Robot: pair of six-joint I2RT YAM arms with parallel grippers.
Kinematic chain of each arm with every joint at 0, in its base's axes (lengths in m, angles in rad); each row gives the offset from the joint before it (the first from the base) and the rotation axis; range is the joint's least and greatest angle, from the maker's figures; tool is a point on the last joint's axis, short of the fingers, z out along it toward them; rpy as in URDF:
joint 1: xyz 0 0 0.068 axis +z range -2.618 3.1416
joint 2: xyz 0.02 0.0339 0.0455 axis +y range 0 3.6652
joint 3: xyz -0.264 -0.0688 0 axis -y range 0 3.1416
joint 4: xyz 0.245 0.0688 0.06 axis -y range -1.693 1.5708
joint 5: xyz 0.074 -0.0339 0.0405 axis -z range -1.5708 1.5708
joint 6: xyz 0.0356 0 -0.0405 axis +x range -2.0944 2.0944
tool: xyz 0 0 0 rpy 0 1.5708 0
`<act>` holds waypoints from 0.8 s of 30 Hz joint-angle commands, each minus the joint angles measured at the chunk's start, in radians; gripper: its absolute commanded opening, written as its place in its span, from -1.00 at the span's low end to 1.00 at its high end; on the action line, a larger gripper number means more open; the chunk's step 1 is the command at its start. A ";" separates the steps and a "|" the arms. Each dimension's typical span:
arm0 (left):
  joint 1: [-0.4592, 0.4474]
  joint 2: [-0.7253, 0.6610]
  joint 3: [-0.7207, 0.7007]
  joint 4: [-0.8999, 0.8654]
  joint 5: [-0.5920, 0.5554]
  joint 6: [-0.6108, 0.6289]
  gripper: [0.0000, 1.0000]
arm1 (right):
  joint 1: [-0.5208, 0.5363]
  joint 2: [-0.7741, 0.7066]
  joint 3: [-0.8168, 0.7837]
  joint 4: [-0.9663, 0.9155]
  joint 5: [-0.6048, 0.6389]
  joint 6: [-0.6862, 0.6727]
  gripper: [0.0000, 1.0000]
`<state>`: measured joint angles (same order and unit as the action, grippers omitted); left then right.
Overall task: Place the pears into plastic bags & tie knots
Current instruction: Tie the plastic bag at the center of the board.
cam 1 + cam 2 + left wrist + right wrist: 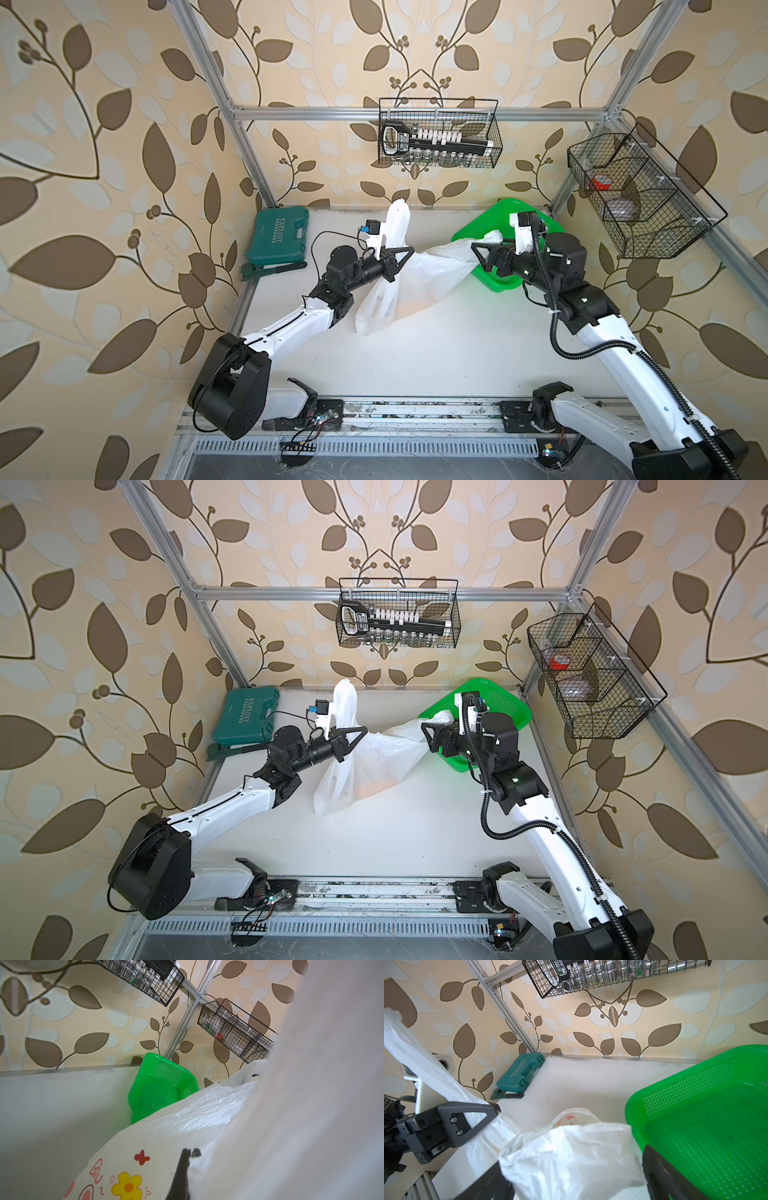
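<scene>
At the far left of the white table (436,361) lies a dark green tool case (279,237) with "EXPLOIT" on its lid. Next is the left gripper (409,250), jaws fully closed on one handle (398,220) of the plastic bag (428,276); that handle stands up past the fingers toward the far wall. The bag stretches left to right between the two arms, its long axis along that line, its belly sagging onto the table at the near left. The left wrist view shows its printed side: a yellow flower, a red clover shape and pink letters reading "Biu" (96,1169). No pears show plainly; a faint orange tint (411,309) low in the film suggests they are inside. The right gripper (478,257) stands wide open, its jaws either side of the bag's other handle (492,237), which bunches between them unpinched in the right wrist view. That loose handle lies right at the right gripper, so the right arm is nearer. Closing there looks like the next need before the handles can be crossed for a knot. The green basket (490,220) at the far right looks empty.
</scene>
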<state>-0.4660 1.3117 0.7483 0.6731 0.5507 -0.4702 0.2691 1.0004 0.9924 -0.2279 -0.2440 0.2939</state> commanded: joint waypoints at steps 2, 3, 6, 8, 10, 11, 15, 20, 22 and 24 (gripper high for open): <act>-0.006 -0.035 0.019 0.025 0.032 0.028 -1.00 | 0.004 0.027 0.022 0.061 -0.024 0.004 0.79; -0.006 -0.034 0.019 0.027 0.032 0.027 -1.00 | 0.004 0.035 0.028 0.065 -0.029 0.006 0.74; -0.006 -0.032 0.019 0.029 0.034 0.023 -1.00 | 0.004 0.062 0.045 0.079 -0.049 0.012 0.22; -0.006 -0.032 0.019 0.031 0.036 0.018 -1.00 | 0.004 0.069 0.064 0.087 -0.055 0.022 -0.56; -0.003 -0.042 0.014 0.030 0.029 0.016 -1.00 | 0.004 0.062 0.099 0.072 -0.054 0.036 -1.00; 0.005 -0.052 0.012 0.025 0.027 0.016 -1.00 | 0.004 0.055 0.122 0.052 -0.053 0.044 -1.00; 0.087 -0.077 -0.010 0.056 0.049 -0.015 -1.00 | 0.005 0.000 0.201 -0.027 -0.016 0.109 -1.00; 0.164 -0.054 0.014 0.064 0.116 -0.036 -1.00 | 0.050 -0.050 0.266 -0.164 0.066 0.186 -1.00; 0.171 -0.034 0.038 0.054 0.141 -0.024 -1.00 | 0.085 -0.049 0.266 -0.228 0.119 0.208 -1.00; 0.175 0.000 0.069 0.038 0.172 -0.006 -1.00 | 0.123 -0.034 0.245 -0.279 0.169 0.236 -1.00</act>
<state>-0.3252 1.2793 0.7631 0.7090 0.6922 -0.4973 0.3679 0.9558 1.2366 -0.3916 -0.2001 0.4690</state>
